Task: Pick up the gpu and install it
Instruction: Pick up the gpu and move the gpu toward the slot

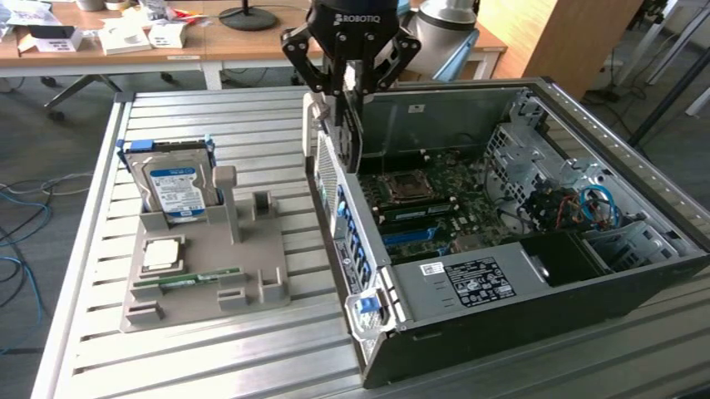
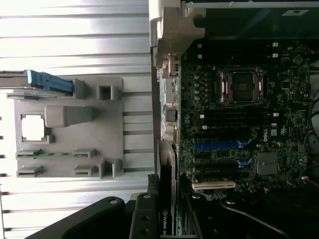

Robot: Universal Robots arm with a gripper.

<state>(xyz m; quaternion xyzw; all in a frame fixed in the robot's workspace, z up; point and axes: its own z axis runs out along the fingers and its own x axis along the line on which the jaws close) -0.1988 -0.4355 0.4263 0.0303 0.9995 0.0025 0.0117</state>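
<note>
Gpu [image 1: 346, 133] edge-on, partly behind jaws

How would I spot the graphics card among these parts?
Start at the open computer case on the metal table. Over its rear wall, the black gripper grips the gpu, a thin dark card hanging edge-on. Unlike the hard drive and green RAM stick in the grey holder, it is off the table.

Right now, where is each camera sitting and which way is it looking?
Exterior view: off the arm, up high, looking down slantwise at the table, grey tray and open computer case; the gripper holding the gpu shows.
Wrist view: on the wrist, looking straight down past the gripper and gpu.
Shared: gpu, motherboard, grey tray.
</note>
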